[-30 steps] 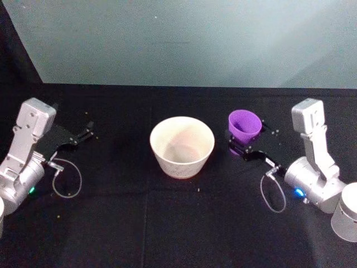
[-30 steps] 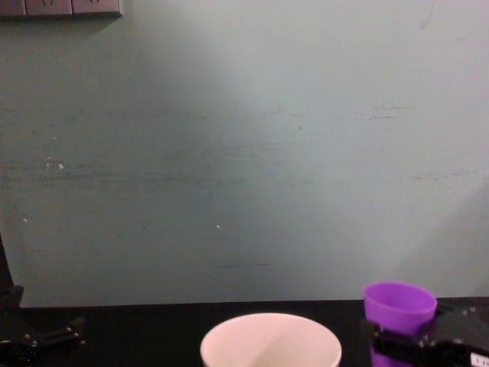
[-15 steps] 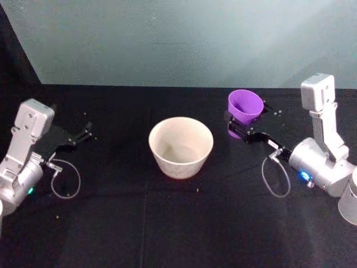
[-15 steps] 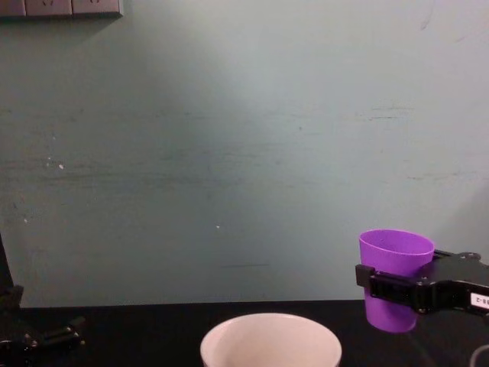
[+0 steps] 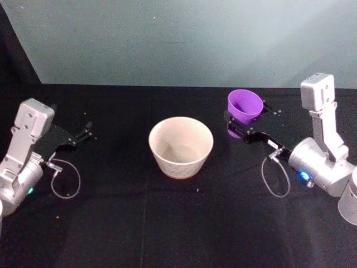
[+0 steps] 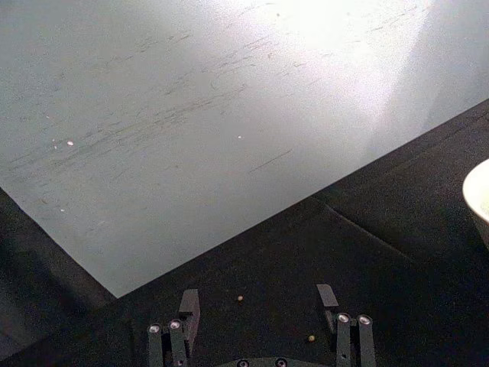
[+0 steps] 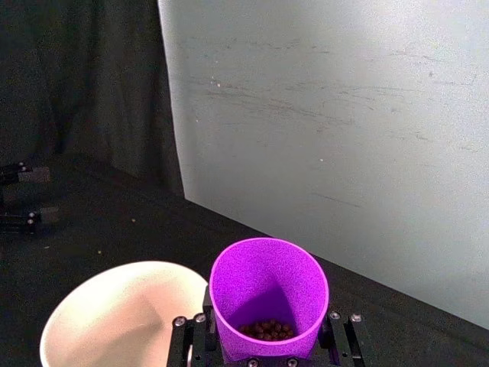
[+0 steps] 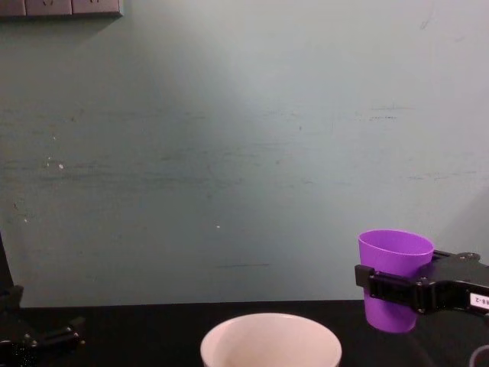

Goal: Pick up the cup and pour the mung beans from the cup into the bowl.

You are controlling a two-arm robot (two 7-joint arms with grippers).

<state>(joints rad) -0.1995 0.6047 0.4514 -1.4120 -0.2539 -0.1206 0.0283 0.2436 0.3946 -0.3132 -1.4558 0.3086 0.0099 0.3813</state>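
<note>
Since 1.0 s ago: the cup point(image 5: 244, 106) has come up off the table point(image 5: 167, 223), carried by the right claw point(image 5: 241, 124). In the chest view its rim stood low beside the bowl then and now sits clearly higher. No visible change in height against 0.5 s ago.

Right claw: clenched around the lower half of the cup, one finger on each side, seen in the chest view point(image 8: 391, 289) and the right wrist view point(image 7: 266, 344). The cup point(image 8: 393, 248) is upright, mouth up, in the air.

Cup position: to the right of the bowl point(image 5: 178, 164), apart from it and not over its rim. In the right wrist view the bowl point(image 7: 114, 306) lies just beside the cup point(image 7: 267, 283).

Contents: a small layer of dark mung beans point(image 7: 266, 330) at the bottom of the cup. The bowl's inside looks bare white.

Bowl: standing upright on the table, mid-table, between the two arms.

Left claw point(image 5: 86, 131): released, fingers spread with nothing between them point(image 6: 258, 306). It is parked low at the table's left side, well apart from the bowl. Two stray beans point(image 6: 240, 298) lie on the table near it.
</note>
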